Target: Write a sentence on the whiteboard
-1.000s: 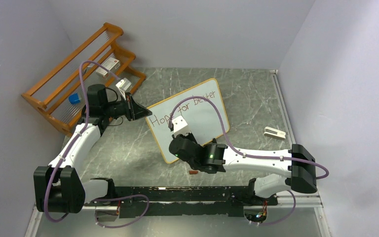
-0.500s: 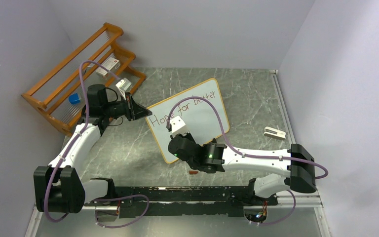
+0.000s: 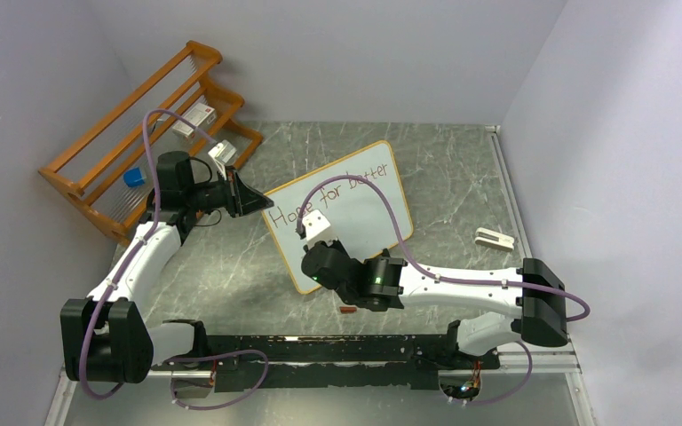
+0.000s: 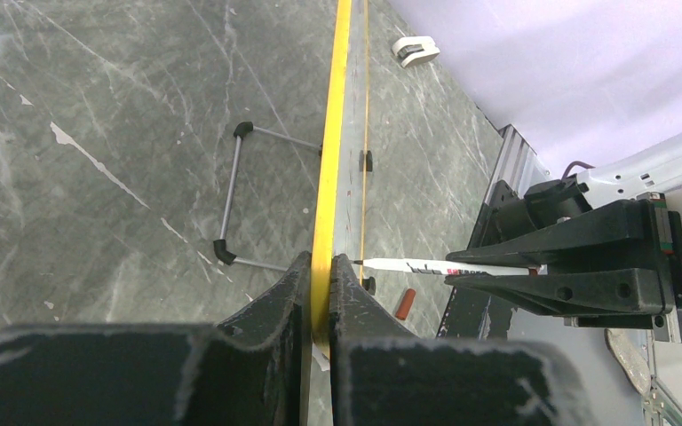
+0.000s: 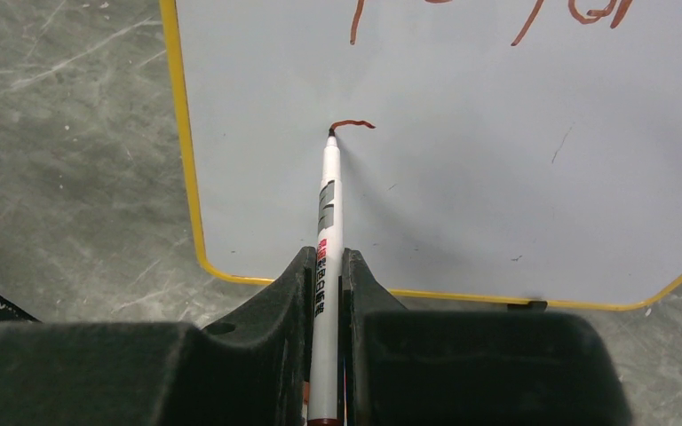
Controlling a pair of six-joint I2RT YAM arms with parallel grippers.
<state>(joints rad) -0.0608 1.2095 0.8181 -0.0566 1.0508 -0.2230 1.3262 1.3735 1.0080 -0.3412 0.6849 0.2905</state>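
Left gripper (image 4: 320, 271) pinched the thin left rim of the glossy, round-cornered whiteboard (image 5: 497, 177); right gripper (image 5: 329, 262) clamped a slim white marker (image 5: 328, 200) touching it.

The left arm (image 3: 138, 257), at lower left of the overhead view, and the right arm (image 3: 462, 286), at lower right, have smooth white shells between black joints. A purple cable (image 3: 150, 133) loops along each (thin and slightly glossy). A bulky black block (image 3: 107, 342) sits low on each arm. A green light (image 3: 380, 284) glows on one right-arm joint. The fingers (image 5: 257, 319) are matte black wedges.
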